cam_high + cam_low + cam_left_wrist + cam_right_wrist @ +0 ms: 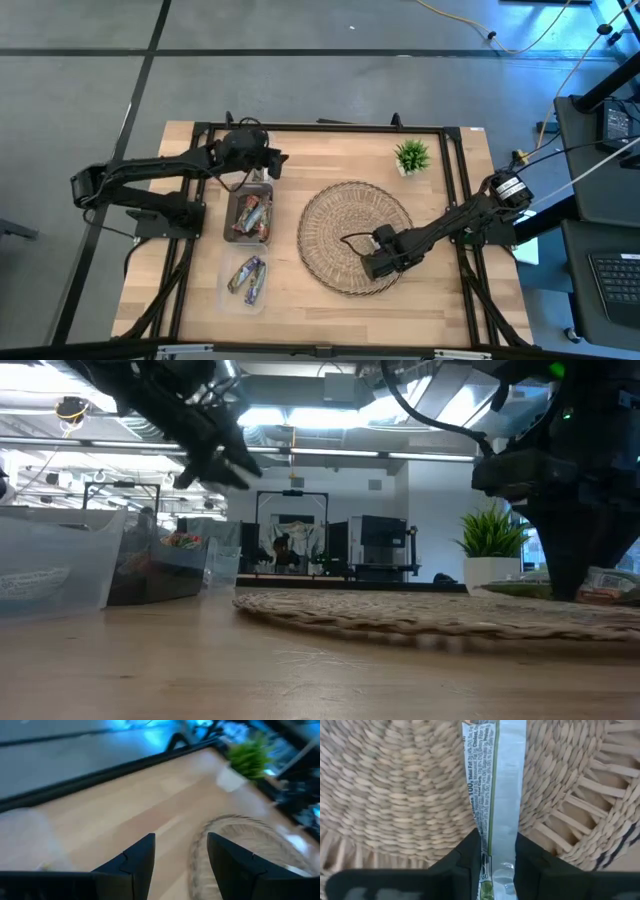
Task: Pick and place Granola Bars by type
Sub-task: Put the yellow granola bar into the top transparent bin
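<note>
**Q:** What does the surface look like?

**Me:** Pale wood planks make up the table, inside a dark frame, with grey floor around it. A round woven mat lies at the middle. My right gripper is low over the mat's near edge, fingers pressed together on a granola bar; the silvery wrapper, printed side up, runs out from between my fingers across the weave.

**Q:** And your left one?

**Me:** My left gripper hangs above the far end of a dark grey container beside the mat, fingers spread with nothing between them. That container holds several bars in a jumble; a clear tray nearer the front edge holds a couple more.

**Q:** Do the cameras agree?

**Me:** From overhead, my right gripper hides the held bar completely; my right wrist camera shows the pinch. My left wrist camera sees bare wood, a curve of the mat and the blurred potted plant. The table-level camera shows the containers' walls at one side and the mat's thin rim, with my right arm dark over it.

**Q:** Anything in the way?

**Me:** The plant stands near the far corner, well apart from both grippers. Beyond the table a person is sitting in the room.
</note>
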Robot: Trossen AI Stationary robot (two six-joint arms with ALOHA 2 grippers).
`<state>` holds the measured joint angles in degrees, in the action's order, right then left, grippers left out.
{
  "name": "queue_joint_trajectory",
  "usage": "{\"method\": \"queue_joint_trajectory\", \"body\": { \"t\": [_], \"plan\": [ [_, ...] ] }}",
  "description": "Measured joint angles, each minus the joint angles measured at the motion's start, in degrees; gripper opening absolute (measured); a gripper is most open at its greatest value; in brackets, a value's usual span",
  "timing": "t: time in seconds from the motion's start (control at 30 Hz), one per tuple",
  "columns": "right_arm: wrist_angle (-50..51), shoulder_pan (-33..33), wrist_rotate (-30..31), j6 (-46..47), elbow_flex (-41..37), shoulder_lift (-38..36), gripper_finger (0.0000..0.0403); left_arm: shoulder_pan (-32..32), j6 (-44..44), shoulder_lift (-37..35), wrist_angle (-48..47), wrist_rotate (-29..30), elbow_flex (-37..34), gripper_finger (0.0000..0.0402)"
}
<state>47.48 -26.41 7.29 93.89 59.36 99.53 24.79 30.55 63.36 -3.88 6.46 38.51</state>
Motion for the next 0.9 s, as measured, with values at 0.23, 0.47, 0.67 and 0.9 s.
{"method": "queue_joint_trajectory", "body": {
  "t": [0.23,0.47,0.67,0.9],
  "plan": [
    [-2.03,0.00,2.20,-2.66,0.01,-0.49,0.0087,-5.35,-6.52,-2.47,4.50,-3.93,0.01,0.0170],
    [-8.56,-0.04,12.52,-9.05,0.08,-6.60,0.0087,-12.00,-8.81,-2.63,7.14,-6.49,-0.01,0.0172],
    [-19.13,-0.02,25.78,-26.42,0.13,-13.98,0.0087,-17.97,-9.20,-2.62,12.75,-6.49,-0.01,0.0171],
    [-44.86,0.29,34.18,-59.59,0.21,-16.72,0.0087,-25.37,-12.49,-2.11,25.09,-6.19,-0.01,0.0171]
  ]
}}
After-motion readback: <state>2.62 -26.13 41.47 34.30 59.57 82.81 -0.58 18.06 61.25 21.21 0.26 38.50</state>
